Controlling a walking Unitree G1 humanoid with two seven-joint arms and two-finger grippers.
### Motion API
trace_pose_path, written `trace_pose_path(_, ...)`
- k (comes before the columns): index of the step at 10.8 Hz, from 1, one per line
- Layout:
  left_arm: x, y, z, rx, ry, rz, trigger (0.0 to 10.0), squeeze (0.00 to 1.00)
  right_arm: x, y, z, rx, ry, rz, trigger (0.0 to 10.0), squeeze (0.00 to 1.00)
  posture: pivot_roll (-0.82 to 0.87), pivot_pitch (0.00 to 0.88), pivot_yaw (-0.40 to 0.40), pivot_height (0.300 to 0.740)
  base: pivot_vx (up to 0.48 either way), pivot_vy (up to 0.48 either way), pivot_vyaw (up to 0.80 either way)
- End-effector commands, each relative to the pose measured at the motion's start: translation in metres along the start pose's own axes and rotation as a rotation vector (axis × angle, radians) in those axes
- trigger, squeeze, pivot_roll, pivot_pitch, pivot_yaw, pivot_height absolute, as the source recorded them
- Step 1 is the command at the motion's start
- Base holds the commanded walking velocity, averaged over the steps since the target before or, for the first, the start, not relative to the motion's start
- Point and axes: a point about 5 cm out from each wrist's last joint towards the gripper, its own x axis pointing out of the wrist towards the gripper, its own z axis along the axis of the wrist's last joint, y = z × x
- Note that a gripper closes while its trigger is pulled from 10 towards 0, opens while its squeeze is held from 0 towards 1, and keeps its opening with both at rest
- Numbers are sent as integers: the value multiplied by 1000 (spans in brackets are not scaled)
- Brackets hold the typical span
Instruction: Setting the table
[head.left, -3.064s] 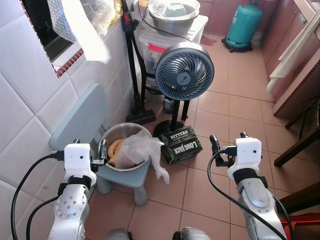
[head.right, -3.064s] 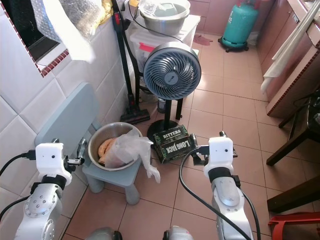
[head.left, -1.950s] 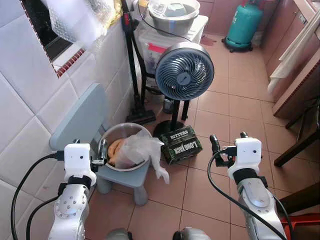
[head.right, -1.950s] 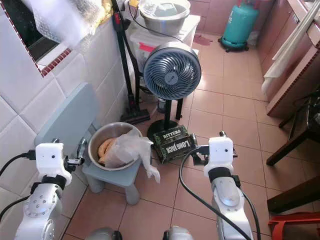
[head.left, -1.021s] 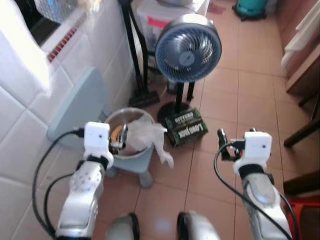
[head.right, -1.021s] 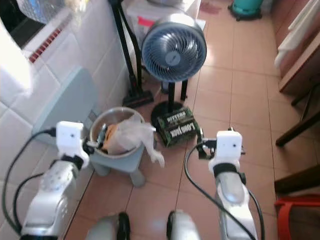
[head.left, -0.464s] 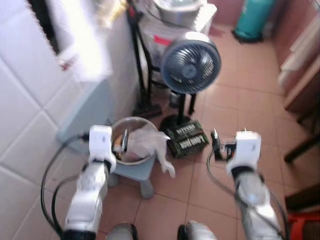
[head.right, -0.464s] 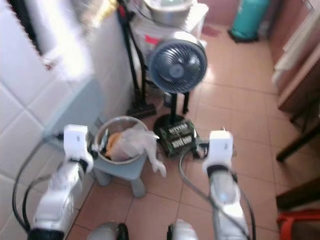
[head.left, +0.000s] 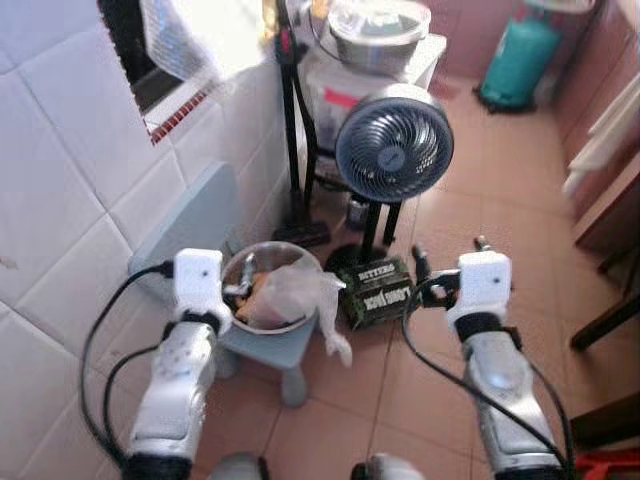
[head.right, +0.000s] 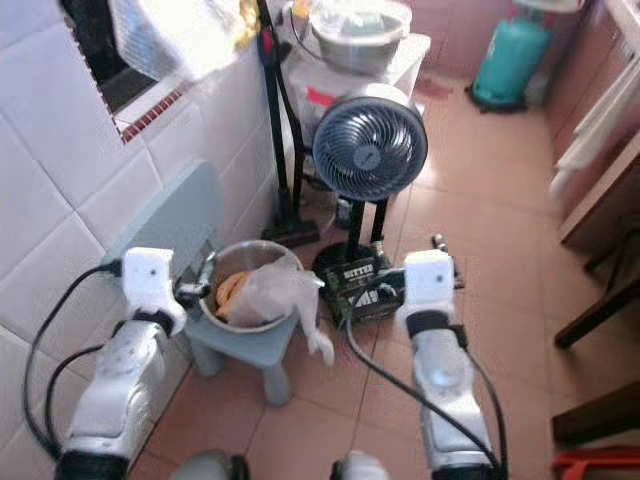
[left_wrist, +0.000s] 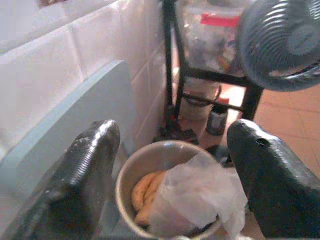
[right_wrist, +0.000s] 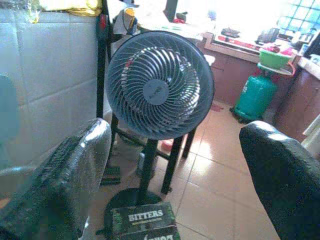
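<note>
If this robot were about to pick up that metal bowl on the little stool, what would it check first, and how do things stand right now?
1. Left gripper open: ok, its fingers are spread wide with the bowl between them in the left wrist view.
2. Right gripper free: ok, open and holding nothing, facing the fan.
3. Bowl seated on the stool: ok, it rests on top.
4. Bowl rim free to grip: not ok, a plastic bag drapes over one side.
5. Floor path: ok, clear in front, a green box lies beside the stool.
6. Bowl's weight: cannot tell.
</note>
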Motion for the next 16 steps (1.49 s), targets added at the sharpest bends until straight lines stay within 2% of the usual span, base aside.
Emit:
trace_pose_path(1, -5, 9, -4, -9, 18, 33, 10000, 0, -2, -7, -8, -3, 38, -31, 10000, 0, -19, 0, 10, 740, 0, 0, 0)
trace_pose_path(2, -9, 15, -17, -26, 86, 57, 10000, 0, -7, -8, -15, -24, 63, -8, 10000, 0, -34, 0, 31, 740, 0, 0, 0)
trace_pose_path(3, -7, 4, -16, 8, 70, -27, 10000, 0, -10, -10, -21, -20, 86, -7, 10000, 0, -34, 0, 25, 740, 0, 0, 0)
trace_pose_path(4, -3, -1, -12, -2, 59, -46, 10000, 0, -8, -7, -19, -21, 80, 10, 10000, 0, -37, 6, 20, 740, 0, 0, 0)
trace_pose_path(5, -7, -6, -13, 6, 37, -50, 10000, 0, -11, -3, -17, -4, 62, 1, 10000, 0, -28, 0, 16, 740, 0, 0, 0)
trace_pose_path(6, -11, -4, -15, -34, 33, 19, 10000, 0, -17, -1, -23, 3, 72, -35, 10000, 0, -34, 14, 36, 740, 0, 0, 0)
trace_pose_path(7, -12, -5, -12, -40, 28, 12, 10000, 0, -17, -1, -22, 13, 76, -31, 10000, 0, -26, 30, 30, 740, 0, 0, 0)
trace_pose_path(8, -13, -9, -10, -7, 21, -30, 10000, 0, -21, 4, -22, 9, 83, -3, 10000, 0, -24, 44, 29, 740, 0, 0, -800)
trace_pose_path(9, -15, -4, -14, -7, 41, -24, 10000, 0, -25, 4, -25, -20, 93, -9, 10000, 0, -26, 57, 28, 740, 0, 0, -800)
trace_pose_path(10, -15, -1, -15, -16, 46, -10, 10000, 0, -26, 3, -25, -6, 99, -20, 10000, 0, -29, 61, 31, 740, -255, 0, -800)
trace_pose_path(12, -13, -4, -11, -16, 36, -18, 10000, 0, -23, 5, -22, 0, 88, -15, 10000, 0, -39, 73, 35, 740, -257, 0, -800)
trace_pose_path(14, -7, -11, -3, -8, 3, -45, 10000, 0, -5, 2, -12, -2, 50, -6, 10000, 0, -40, 83, 36, 740, 0, 0, -800)
trace_pose_path(16, -8, -13, -3, -15, -5, -67, 10000, 0, -9, 1, -15, -8, 61, -4, 10000, 0, -45, 92, 33, 740, 0, 0, -800)
